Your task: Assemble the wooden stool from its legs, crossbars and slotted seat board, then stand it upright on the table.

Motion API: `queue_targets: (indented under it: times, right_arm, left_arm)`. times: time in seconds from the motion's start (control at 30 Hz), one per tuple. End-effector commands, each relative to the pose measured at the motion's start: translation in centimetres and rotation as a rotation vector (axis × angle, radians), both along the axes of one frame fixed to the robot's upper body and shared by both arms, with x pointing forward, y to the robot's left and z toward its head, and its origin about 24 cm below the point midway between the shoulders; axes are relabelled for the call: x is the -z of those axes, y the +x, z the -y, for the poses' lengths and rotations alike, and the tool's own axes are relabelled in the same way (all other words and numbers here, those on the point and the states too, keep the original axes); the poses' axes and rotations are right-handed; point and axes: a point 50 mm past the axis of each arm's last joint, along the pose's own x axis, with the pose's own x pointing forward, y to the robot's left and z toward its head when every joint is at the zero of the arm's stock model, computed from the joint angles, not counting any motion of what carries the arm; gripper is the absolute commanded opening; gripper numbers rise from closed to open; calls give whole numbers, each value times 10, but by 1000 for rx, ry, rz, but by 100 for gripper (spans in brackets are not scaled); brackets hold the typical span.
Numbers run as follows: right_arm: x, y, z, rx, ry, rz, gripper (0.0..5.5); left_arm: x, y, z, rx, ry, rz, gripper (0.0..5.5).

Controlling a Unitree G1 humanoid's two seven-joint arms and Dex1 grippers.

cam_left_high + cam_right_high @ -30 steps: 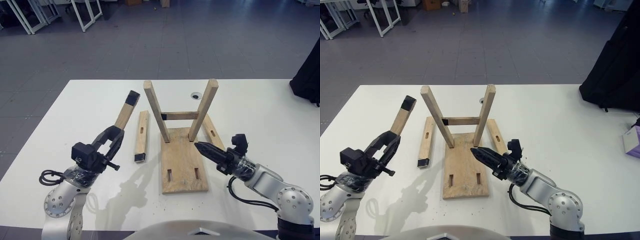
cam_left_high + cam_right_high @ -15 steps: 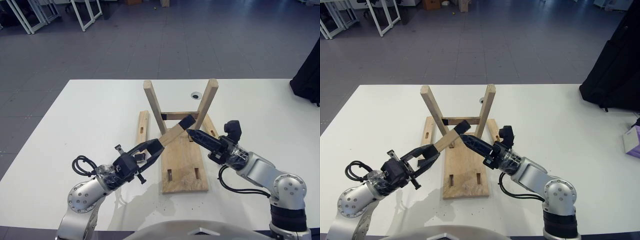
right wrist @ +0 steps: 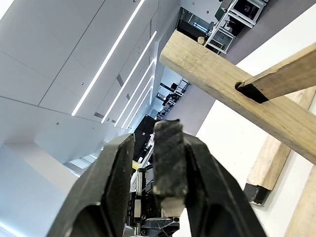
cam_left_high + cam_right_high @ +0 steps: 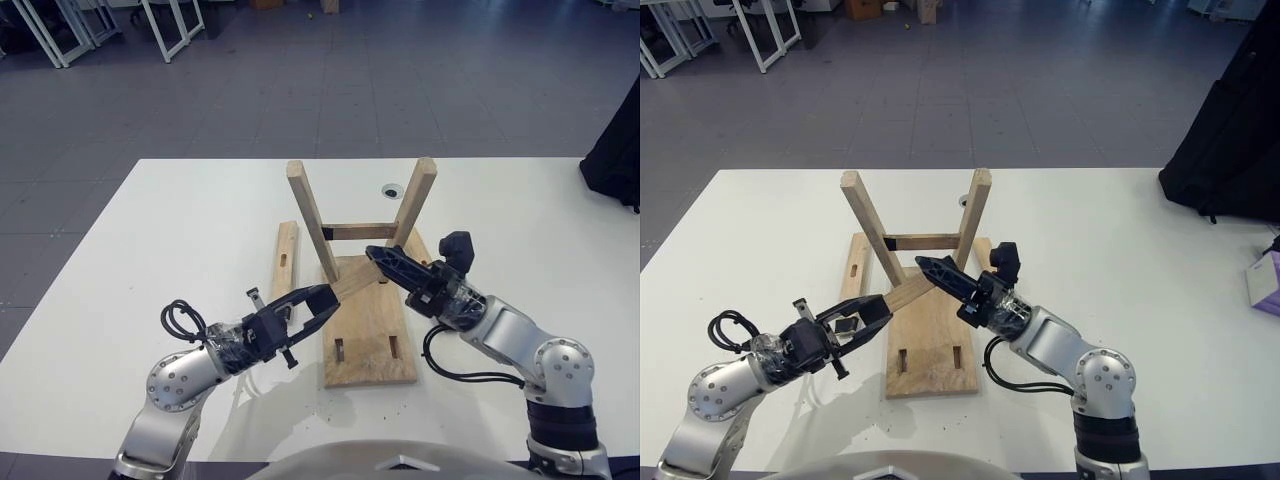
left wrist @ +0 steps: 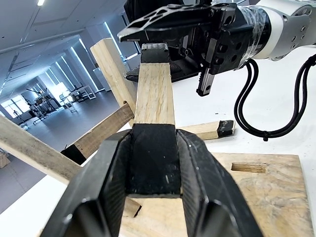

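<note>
The slotted seat board [image 4: 365, 330] lies flat mid-table. At its far end two legs [image 4: 312, 225] joined by a crossbar [image 4: 360, 231] stand up from it. My left gripper [image 4: 328, 300] is shut on a loose wooden crossbar [image 4: 350, 280] with black ends, held slanting low over the board. In the left wrist view its fingers [image 5: 118, 163] clamp the crossbar's near black end. My right gripper [image 4: 374, 256] is closing on the crossbar's far black end [image 3: 168, 163] with a small gap on one side. The right gripper [image 5: 132, 55] faces the left wrist camera.
A slotted loose piece [image 4: 284, 265] lies flat left of the board; another [image 4: 427, 262] lies to its right, partly under my right arm. The white table [image 4: 180, 230] has a cable hole [image 4: 389, 188] behind the legs. A purple box [image 4: 1265, 282] sits at the right edge.
My left arm swung the crossbar from the table's left to over the seat board and lowered it. My right gripper moved in and up onto the crossbar's far black end.
</note>
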Motion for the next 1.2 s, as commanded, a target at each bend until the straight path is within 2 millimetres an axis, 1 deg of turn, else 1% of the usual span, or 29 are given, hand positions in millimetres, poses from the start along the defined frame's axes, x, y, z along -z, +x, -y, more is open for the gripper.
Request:
queue_targets:
  times: [0.03,0.07,0.23,0.27,0.37,0.43,0.5,0.53,0.57,0.63,0.7,0.8,0.9,0.97,1.07,1.2]
  right_arm:
    - [-6,2,0,8,45,11,75]
    - [-6,2,0,11,49,10,55]
    - [-6,3,0,25,63,12,52]
    - [-6,3,0,29,64,15,52]
    - [-6,6,5,79,50,20,42]
    - [-8,7,22,146,25,47,42]
    - [-11,9,53,226,-23,74,42]
    - [-8,10,68,242,-104,73,42]
    - [-4,11,77,245,-173,67,42]
    - [6,21,95,321,-356,33,42]
    - [9,38,106,450,-439,13,42]
    - [12,58,104,595,-530,-6,42]
    - [23,71,105,696,-668,-56,42]
    - [28,72,107,724,-724,-76,42]
    - [31,70,111,748,-759,-89,42]
    - [34,67,105,709,-789,-80,42]
  left_arm:
    - [6,3,-2,8,25,-21,130]
    - [6,3,-2,9,25,-21,130]
    - [10,5,0,14,32,-37,130]
    - [10,6,0,3,28,-43,166]
    - [11,10,-3,-42,14,-56,203]
    - [11,12,-5,-64,3,-68,232]
    - [17,12,-9,-100,-1,-90,260]
    - [22,12,-10,-116,6,-104,266]
    - [26,11,-10,-130,9,-114,266]
    - [31,12,-13,-187,-11,-135,266]
    - [38,17,-18,-272,-6,-160,266]
    - [43,24,-21,-344,-16,-192,266]
    - [49,26,-16,-332,26,-192,266]
    - [51,25,-14,-317,38,-190,266]
    - [51,25,-13,-314,31,-191,266]
    - [51,25,-14,-336,26,-188,266]
